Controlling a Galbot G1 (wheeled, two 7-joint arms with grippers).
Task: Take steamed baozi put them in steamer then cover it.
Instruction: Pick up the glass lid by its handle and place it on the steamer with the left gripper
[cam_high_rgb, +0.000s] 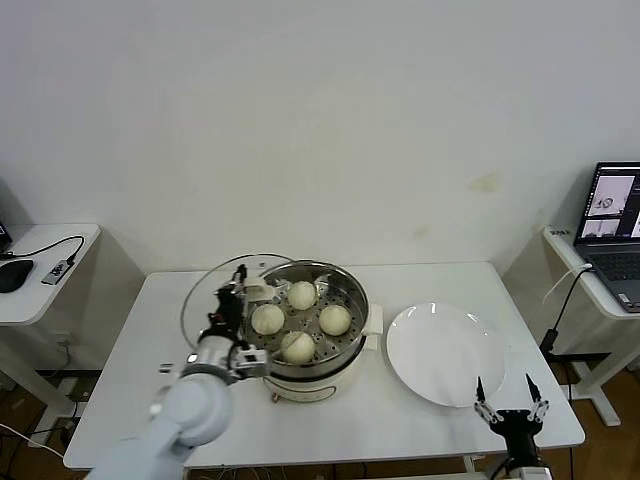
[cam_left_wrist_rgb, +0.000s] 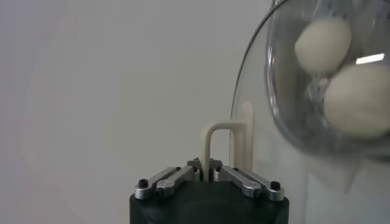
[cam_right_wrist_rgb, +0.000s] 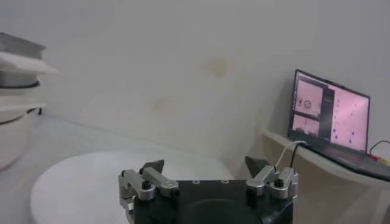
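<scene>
- Left gripper (cam_left_wrist_rgb: 209, 167): fingers pinching cream-white handle of round clear glass cover (cam_high_rgb: 215, 290), tilted beside shiny steel steamer (cam_high_rgb: 352, 292) holding four pale round baozi (cam_high_rgb: 334, 319).
- Right gripper (cam_high_rgb: 511, 403): fingers spread, near flat white plate (cam_high_rgb: 440, 352).

A white table (cam_high_rgb: 420, 420) is standing against a pale wall (cam_high_rgb: 330, 120), and a round white plate (cam_high_rgb: 445, 352) is lying flat on its right part. A laptop (cam_high_rgb: 612, 225) is sitting open on a small side table (cam_high_rgb: 585, 275) at the far right, its screen glowing, with a cable (cam_high_rgb: 562, 300) hanging down beside it. On another side table (cam_high_rgb: 50, 280) at the far left, a black mouse (cam_high_rgb: 12, 273) is resting near a cable with a small plug (cam_high_rgb: 58, 268).
</scene>
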